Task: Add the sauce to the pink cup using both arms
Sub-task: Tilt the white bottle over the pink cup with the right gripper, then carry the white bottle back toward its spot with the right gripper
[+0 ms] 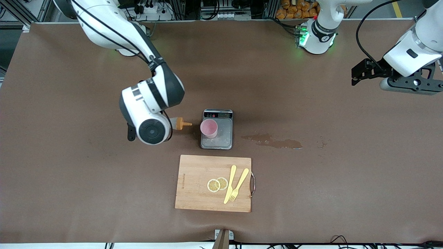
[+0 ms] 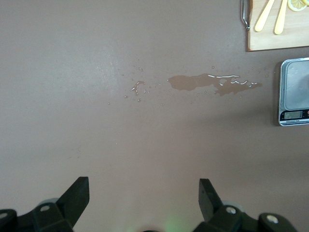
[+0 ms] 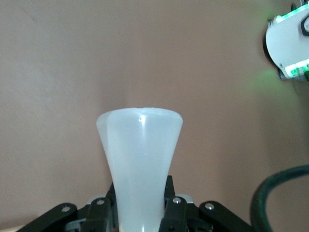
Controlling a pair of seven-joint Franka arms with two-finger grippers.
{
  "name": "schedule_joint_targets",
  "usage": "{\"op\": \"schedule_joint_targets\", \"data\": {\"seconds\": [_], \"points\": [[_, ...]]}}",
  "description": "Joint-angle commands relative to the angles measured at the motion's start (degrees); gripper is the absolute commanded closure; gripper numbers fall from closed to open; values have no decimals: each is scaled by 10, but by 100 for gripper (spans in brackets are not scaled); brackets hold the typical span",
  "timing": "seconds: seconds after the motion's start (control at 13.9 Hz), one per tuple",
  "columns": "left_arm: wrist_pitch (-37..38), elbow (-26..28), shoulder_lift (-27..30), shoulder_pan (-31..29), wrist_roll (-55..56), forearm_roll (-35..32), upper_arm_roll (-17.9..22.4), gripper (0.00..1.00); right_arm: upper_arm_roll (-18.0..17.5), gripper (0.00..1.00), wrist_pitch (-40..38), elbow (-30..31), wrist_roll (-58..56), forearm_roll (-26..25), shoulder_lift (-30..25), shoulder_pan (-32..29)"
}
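Right tool (image 3: 140, 212): clamped on the sauce (image 1: 179, 123), held sideways beside the pink cup (image 1: 209, 128), nozzle short of the rim. Pink cup stands on the scale (image 1: 225, 136). Bring the nozzle over the opening before squeezing. Left tool (image 2: 144, 193): open, waiting over bare worktop (image 1: 311, 193).

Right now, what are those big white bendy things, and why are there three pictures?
They are two robot arms with pinching grippers. One picture looks down from a high camera; the other two come from cameras on each wrist. The right gripper squeezes a sauce bottle, tipped sideways with its orange tip pointing at the pink cup. The cup stands on a kitchen scale. The left gripper waits open above the bare table at its own end. A wet spill lies beside the scale. Nearer the high camera, a wooden board holds two lemon slices, a knife and a fork.
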State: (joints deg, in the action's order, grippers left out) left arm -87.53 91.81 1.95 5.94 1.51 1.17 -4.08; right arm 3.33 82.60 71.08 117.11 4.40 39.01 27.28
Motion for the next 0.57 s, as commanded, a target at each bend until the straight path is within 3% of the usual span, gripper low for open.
{"op": "schedule_joint_targets", "data": {"seconds": [0.0,0.5], "points": [[10,0,9,-3,9,9,-1,0,-5,63,0,-9,-54,70,-17,-54],[10,-45,-11,-1,9,1,-2,0,-4,63,-23,-2,-222,202,-32,-168]]}}
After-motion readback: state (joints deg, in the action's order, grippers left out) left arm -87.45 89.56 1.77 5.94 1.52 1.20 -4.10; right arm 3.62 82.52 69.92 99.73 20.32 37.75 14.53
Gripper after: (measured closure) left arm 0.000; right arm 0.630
